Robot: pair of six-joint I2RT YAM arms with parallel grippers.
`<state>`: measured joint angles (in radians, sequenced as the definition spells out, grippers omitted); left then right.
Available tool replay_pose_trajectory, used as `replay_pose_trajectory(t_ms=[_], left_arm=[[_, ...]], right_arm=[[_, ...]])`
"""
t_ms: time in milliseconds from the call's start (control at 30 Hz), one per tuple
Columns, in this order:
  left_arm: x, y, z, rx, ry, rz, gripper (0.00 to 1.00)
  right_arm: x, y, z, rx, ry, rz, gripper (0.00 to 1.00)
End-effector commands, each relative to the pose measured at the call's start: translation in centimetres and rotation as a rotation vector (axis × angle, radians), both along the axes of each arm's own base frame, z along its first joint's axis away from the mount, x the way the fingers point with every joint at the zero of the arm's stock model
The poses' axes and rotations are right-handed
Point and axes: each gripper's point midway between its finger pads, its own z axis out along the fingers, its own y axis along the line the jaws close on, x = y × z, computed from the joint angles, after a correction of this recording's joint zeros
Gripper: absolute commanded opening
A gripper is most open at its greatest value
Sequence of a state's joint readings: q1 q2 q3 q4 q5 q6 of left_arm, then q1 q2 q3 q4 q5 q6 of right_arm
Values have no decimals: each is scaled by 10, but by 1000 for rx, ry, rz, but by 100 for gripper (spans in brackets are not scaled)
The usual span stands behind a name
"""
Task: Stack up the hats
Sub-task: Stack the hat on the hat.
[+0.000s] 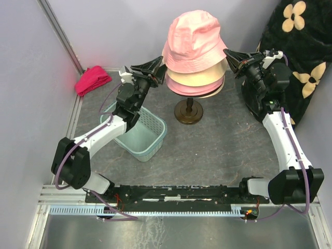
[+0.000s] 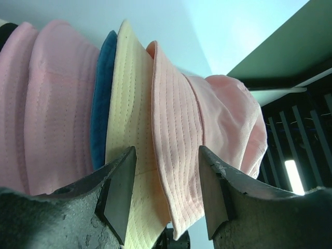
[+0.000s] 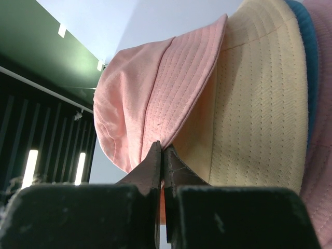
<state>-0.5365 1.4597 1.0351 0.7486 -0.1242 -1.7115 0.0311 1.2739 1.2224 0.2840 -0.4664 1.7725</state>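
Observation:
The hats are stacked on a stand: a pale pink hat (image 1: 194, 39) on top, a beige one (image 1: 199, 78) under it, then a pink one (image 1: 189, 89). In the left wrist view a blue brim (image 2: 104, 104) shows between the beige brim (image 2: 127, 104) and the lower pink hat (image 2: 46, 104). My left gripper (image 1: 162, 72) is open at the stack's left side, and the top hat's brim (image 2: 176, 155) hangs between its fingers (image 2: 122, 192). My right gripper (image 3: 162, 155) is shut on the top pink hat's brim (image 3: 171, 88) at the stack's right side (image 1: 228, 53).
The dark stand base (image 1: 188, 113) is under the stack. A teal basket (image 1: 141, 132) sits below my left arm. A magenta-red cloth bundle (image 1: 92, 79) lies at the back left. A black flowered fabric (image 1: 303, 52) fills the back right corner.

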Motion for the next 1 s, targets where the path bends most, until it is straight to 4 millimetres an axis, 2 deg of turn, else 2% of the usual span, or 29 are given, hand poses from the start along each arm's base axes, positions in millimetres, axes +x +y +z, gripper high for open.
replay_pose_trajectory(t_ms=[0, 433, 533, 567, 633, 733, 800, 967], left_arm=[[0, 5, 38, -33, -124, 7, 59], [10, -6, 50, -120, -216, -88, 57], [13, -5, 52, -140, -244, -94, 54], [13, -4, 54, -151, -257, -92, 52], [14, -2, 56, -172, -291, -95, 40], [15, -1, 58, -182, -319, -100, 14], [16, 0, 55, -172, -316, -94, 5], [19, 11, 46, -156, -300, -56, 3]], right_arm=[[-10, 4, 23, -6, -87, 21, 2], [-8, 5, 19, -7, -85, 24, 2], [-9, 5, 17, -8, -83, 24, 2], [-9, 5, 16, -9, -82, 27, 2], [-10, 6, 14, -13, -79, 30, 2], [-10, 5, 9, -20, -72, 29, 2], [-9, 5, 5, -25, -68, 30, 2], [-8, 0, -11, -38, -45, 20, 2]])
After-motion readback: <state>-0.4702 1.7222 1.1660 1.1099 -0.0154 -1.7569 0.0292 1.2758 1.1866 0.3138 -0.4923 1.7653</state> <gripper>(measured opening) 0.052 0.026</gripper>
